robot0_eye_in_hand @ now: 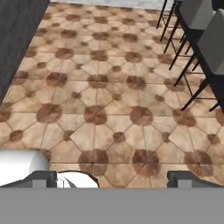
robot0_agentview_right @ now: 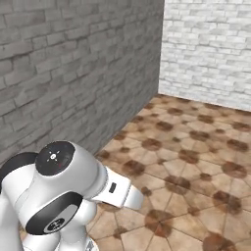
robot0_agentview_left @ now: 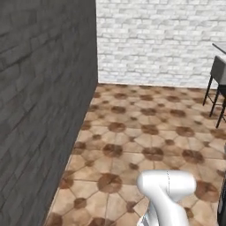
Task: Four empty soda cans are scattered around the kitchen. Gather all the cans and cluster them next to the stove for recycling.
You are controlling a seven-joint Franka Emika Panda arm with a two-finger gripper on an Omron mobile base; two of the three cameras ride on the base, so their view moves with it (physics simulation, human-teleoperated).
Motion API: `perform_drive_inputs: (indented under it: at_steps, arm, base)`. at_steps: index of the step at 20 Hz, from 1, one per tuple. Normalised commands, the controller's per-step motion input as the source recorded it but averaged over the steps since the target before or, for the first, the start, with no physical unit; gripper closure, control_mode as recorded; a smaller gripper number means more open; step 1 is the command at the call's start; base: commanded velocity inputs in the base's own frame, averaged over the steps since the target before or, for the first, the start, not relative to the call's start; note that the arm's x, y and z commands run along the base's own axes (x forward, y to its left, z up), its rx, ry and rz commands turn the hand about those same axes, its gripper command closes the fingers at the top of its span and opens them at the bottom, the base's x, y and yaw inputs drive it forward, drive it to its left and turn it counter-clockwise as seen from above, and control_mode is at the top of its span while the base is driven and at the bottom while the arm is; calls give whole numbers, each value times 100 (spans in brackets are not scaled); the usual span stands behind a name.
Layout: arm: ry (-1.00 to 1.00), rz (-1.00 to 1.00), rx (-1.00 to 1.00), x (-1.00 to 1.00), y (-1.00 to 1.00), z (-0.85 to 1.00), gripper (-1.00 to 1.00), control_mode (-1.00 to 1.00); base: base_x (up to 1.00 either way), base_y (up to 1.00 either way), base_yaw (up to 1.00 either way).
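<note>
A tiled floor (robot0_agentview_left: 145,132) in brown and tan was seen stretching ahead, bounded on the left by a dark brick wall (robot0_agentview_left: 44,88) and at the far end by a white brick wall (robot0_agentview_left: 159,39). Grey stools (robot0_eye_in_hand: 199,26) on thin black legs were lined up along the right side of the hand view. The arm (robot0_agentview_right: 63,196) was folded low over the base. The gripper (robot0_eye_in_hand: 116,178) was held above the floor with its jaws spread wide and nothing between them.

The cans and the stove could not be located from these pictures, so a drive or a turn of the base was judged necessary before any pickup. An empty can was expected to be very light, thin-walled and easily dented, with a smooth, somewhat slippery side. A gentle grasp across the middle of the body, with the can kept upright, was judged the safest hold.
</note>
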Motion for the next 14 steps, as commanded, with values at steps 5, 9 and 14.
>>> perform_drive_inputs:
  at_steps: [5,9,14]
  arm:
    - [0,0,0,0,0,0,-100,100]
    - [0,0,0,0,0,0,-100,100]
    - [0,0,0,0,0,0,-100,100]
  base:
    - [85,41,-21]
    - [89,35,-22]
    - [99,10,-28]
